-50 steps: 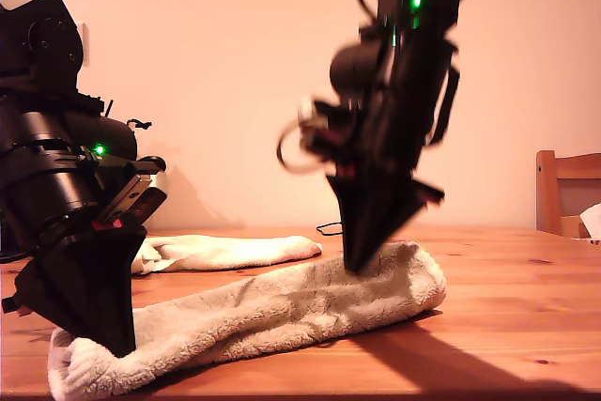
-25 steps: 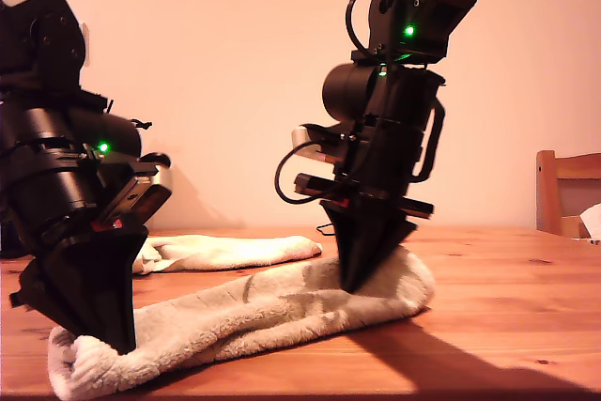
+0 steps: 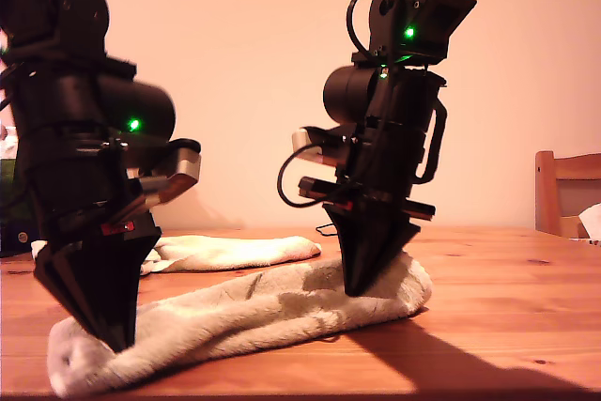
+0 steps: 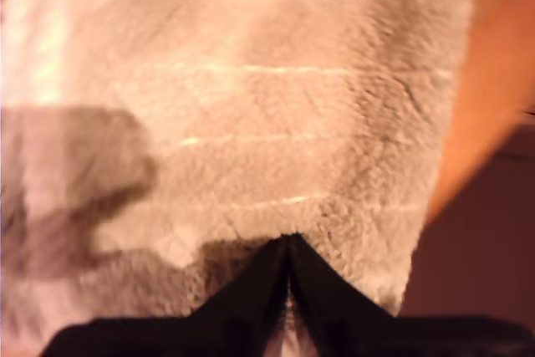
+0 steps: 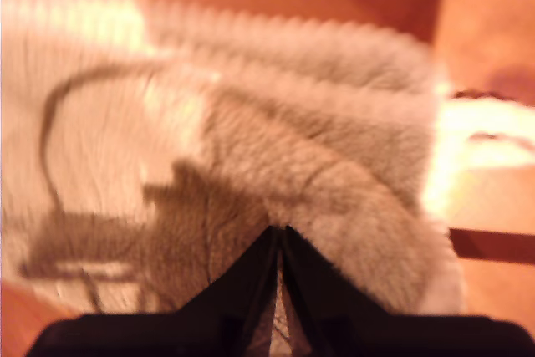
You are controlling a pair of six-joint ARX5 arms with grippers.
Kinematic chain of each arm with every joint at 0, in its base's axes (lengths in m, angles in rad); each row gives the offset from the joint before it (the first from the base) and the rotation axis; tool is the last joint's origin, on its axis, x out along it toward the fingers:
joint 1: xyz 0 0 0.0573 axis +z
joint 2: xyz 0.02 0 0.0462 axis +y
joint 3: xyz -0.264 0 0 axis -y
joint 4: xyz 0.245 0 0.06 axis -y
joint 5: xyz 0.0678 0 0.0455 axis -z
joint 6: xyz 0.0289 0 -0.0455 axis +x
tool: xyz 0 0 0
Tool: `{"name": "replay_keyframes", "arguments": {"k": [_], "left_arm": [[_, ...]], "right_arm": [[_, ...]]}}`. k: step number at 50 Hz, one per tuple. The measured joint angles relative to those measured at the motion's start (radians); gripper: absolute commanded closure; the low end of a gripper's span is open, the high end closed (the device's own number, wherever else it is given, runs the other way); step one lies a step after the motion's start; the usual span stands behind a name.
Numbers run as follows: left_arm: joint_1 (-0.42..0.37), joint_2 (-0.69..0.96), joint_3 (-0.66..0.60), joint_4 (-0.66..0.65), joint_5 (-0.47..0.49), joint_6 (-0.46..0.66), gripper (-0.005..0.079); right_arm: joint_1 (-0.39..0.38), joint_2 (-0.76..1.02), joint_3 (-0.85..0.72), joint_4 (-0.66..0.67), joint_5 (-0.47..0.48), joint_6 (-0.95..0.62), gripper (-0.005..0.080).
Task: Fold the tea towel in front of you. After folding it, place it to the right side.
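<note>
— So where is the tea towel (image 3: 254, 312)?

— Lying long across the wooden table (image 3: 507, 288), bunched into a thick roll. The first gripper (image 3: 120, 343) is clenched on its end at the exterior view's left, and the second gripper (image 3: 357, 290) is clenched on the other end, which is raised slightly.

— Do the jaws really pinch cloth?

— Both wrist views show the black tips pressed together with pile between them.

— What else is around?

— A second pale towel (image 3: 235, 251) lies behind, apart from the first. A thin black cable (image 3: 329, 228) sits on the table behind the second gripper. A wooden chair (image 3: 568, 190) stands at the exterior view's right edge. The first arm's bulk hides part of that far towel.
</note>
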Motion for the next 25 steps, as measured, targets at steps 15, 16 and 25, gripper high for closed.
{"name": "replay_keyframes", "arguments": {"k": [15,16,25], "left_arm": [[0.004,-0.003,0.011,0.005,-0.03,0.0,0.0757],[0.005,-0.005,0.011,0.004,-0.024,0.0,0.0757],[0.018,-0.031,-0.001,0.05,-0.044,-0.013,0.076]], "right_arm": [[0.0,0.007,0.0,0.006,0.008,-0.022,0.0763],[0.0,0.007,0.0,0.006,0.008,-0.022,0.0763],[0.0,0.007,0.0,0.002,0.008,-0.022,0.0763]]}}
